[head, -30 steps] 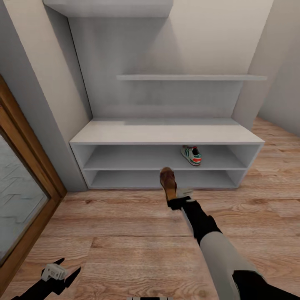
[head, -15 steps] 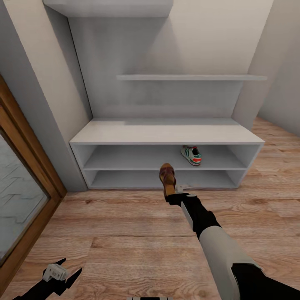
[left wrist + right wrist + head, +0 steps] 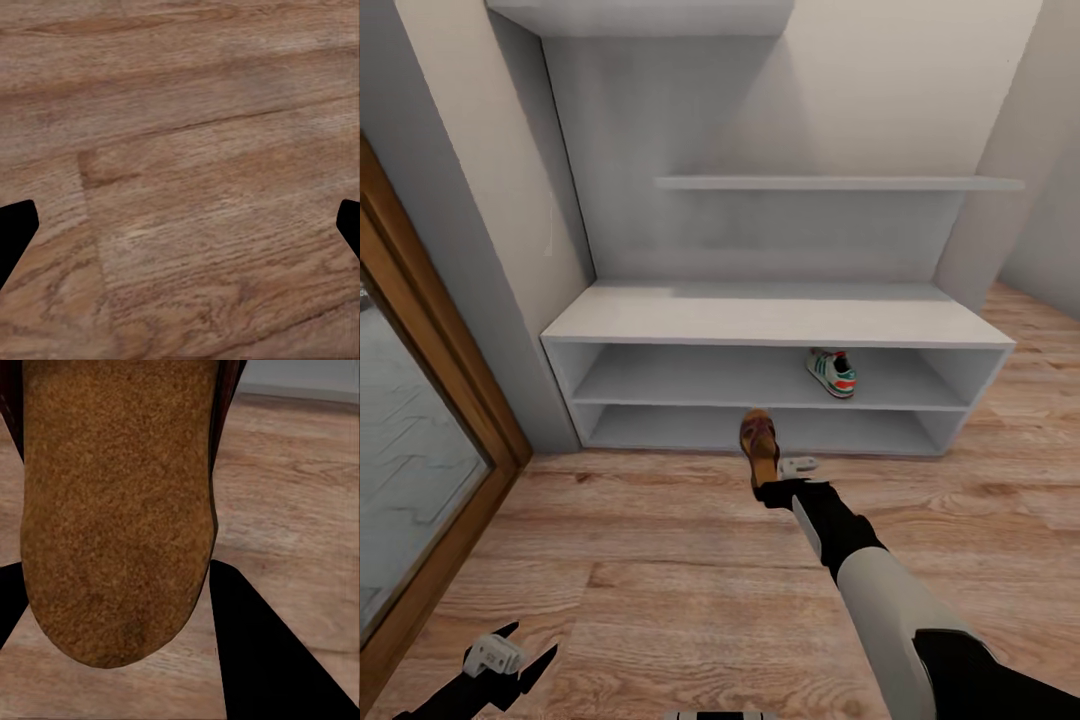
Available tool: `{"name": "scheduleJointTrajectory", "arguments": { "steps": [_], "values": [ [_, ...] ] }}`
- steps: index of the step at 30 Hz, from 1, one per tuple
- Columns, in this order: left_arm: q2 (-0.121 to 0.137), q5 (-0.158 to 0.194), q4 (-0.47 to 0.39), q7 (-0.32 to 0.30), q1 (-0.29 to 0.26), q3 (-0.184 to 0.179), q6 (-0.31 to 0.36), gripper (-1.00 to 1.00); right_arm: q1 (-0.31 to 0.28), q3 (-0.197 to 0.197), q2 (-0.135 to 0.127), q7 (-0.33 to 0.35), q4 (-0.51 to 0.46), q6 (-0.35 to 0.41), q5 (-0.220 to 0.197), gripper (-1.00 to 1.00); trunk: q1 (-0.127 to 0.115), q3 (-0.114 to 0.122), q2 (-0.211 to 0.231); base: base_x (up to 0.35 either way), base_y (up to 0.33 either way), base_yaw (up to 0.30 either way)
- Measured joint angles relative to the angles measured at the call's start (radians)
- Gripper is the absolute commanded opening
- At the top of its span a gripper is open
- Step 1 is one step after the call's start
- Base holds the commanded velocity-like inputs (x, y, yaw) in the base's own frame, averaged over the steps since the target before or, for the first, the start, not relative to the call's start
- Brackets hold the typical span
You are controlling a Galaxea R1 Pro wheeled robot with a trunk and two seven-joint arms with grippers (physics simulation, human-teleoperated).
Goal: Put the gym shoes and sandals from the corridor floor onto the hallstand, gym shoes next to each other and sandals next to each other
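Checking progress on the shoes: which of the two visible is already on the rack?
The gym shoe, sitting on the hallstand upper open shelf. The sandal is held by the right gripper above the floor.

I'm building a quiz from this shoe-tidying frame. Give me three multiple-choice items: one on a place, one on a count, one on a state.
1. Where is the gym shoe?
A. upper open shelf of the hallstand
B. flat top
C. corridor floor

2. How many sandals show?
A. none
B. one
C. three

3. What is the right gripper doing?
A. hanging open
B. resting on the shelf
C. holding a sandal

Key: 1 A, the shoe sits inside the upper shelf. 2 B, a single brown sandal. 3 C, the right wrist view has its tan sole between the fingers.
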Motion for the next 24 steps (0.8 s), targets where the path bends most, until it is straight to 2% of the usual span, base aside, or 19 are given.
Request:
{"name": "scheduleJointTrajectory", "arguments": {
  "steps": [5,14,24],
  "values": [
    [0.000,0.001,0.002,0.000,0.000,0.000,0.000,1.00,0.000,0.000,0.000,0.000,0.010,0.000,0.000,-1.00,0.000,-0.005,0.000,0.000,0.119,0.181],
    [-0.003,0.001,0.003,0.000,0.000,0.000,0.000,1.00,0.000,-0.001,0.000,0.000,0.012,0.000,0.000,-1.00,0.000,-0.015,0.000,0.000,0.246,0.181],
    [-0.006,0.000,0.004,-0.001,0.000,-0.003,-0.002,1.00,0.000,-0.002,0.000,-0.001,0.010,-0.001,0.002,-1.00,0.000,-0.019,0.000,0.000,0.035,0.044]
  ]
}}
